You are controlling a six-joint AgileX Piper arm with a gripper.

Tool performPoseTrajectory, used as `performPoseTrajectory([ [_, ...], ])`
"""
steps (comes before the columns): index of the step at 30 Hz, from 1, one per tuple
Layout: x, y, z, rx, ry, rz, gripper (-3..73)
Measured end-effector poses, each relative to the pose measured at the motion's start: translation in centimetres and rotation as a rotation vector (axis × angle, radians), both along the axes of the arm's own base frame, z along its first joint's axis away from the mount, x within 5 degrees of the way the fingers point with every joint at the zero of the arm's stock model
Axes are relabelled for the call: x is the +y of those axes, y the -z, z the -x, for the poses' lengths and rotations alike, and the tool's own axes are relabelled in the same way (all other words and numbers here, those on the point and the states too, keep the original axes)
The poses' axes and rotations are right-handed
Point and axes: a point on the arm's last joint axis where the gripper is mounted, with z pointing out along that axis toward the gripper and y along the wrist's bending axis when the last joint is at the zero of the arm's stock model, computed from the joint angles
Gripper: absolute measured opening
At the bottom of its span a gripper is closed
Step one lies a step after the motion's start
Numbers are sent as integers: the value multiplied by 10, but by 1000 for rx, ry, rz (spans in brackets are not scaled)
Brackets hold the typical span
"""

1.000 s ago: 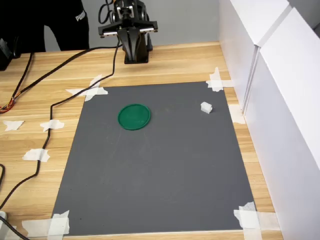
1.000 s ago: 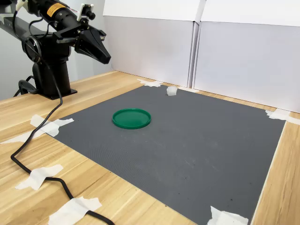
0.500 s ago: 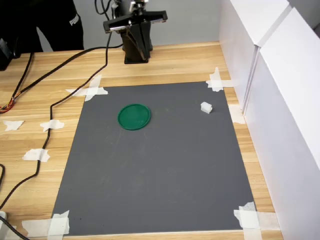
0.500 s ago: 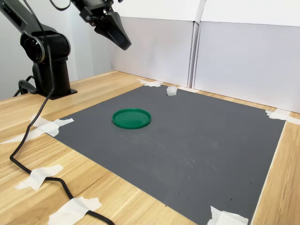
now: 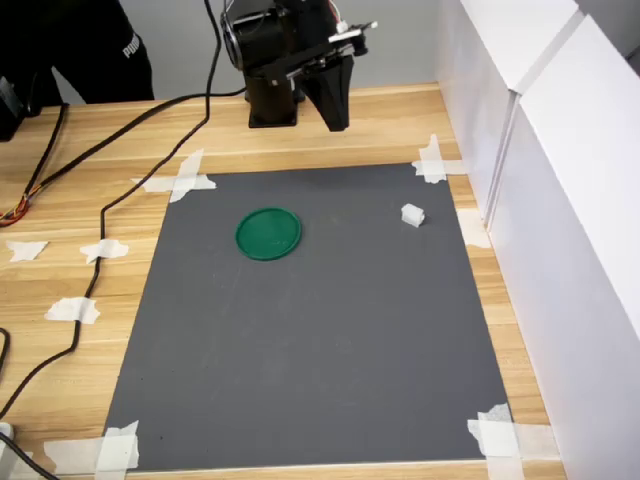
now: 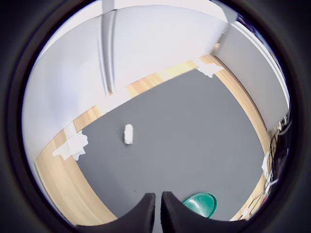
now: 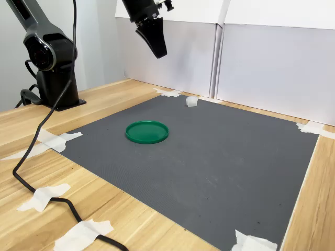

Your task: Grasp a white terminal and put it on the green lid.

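**Approach stage, nothing grasped**

Upper centre of the first exterior view: the gripper (image 5: 337, 122) hangs high above the far edge of the grey mat (image 5: 330, 380), fingers pointing down. The wrist view shows the 2 fingertips (image 6: 146, 206) pressed nearly together with only a thin slit between them, and nothing held. Clenched, empty.

Status, judged from layout:
- The white terminal (image 5: 412, 214) lies on the mat at centre-right of the first exterior view, near the mat's right edge. In the second exterior view it sits at upper centre (image 7: 192, 101), close to the white wall panels (image 7: 261, 68).
- The green lid (image 5: 269, 233) lies flat at centre-left of the first exterior view, bare, well apart from the terminal.
- 0 steps of the transfer done. Left to do: open the fingers, descend on the terminal, grip, carry across, release on the lid.

Clearance notes:
- The panels run along the right side of the first exterior view, just beyond the terminal. Judgement: the descent has less room on that side.
- The tape (image 5: 433, 160) at the upper-right mat corner lies near the terminal but apart from it.
- The mat between terminal and lid is bare, so the carry path looks unobstructed.
- The black cable (image 5: 120, 200) stays on the wood at the left, off the mat.
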Motion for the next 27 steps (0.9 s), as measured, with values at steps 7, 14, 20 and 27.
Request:
performPoseTrajectory([
  [7,19,3,-8,24,-86,-7,389],
  [14,25,6,-14,29,-74,-53,645],
  [20,40,8,-10,27,-120,-82,672],
  [27,62,17,-1,69,-124,-73,673],
])
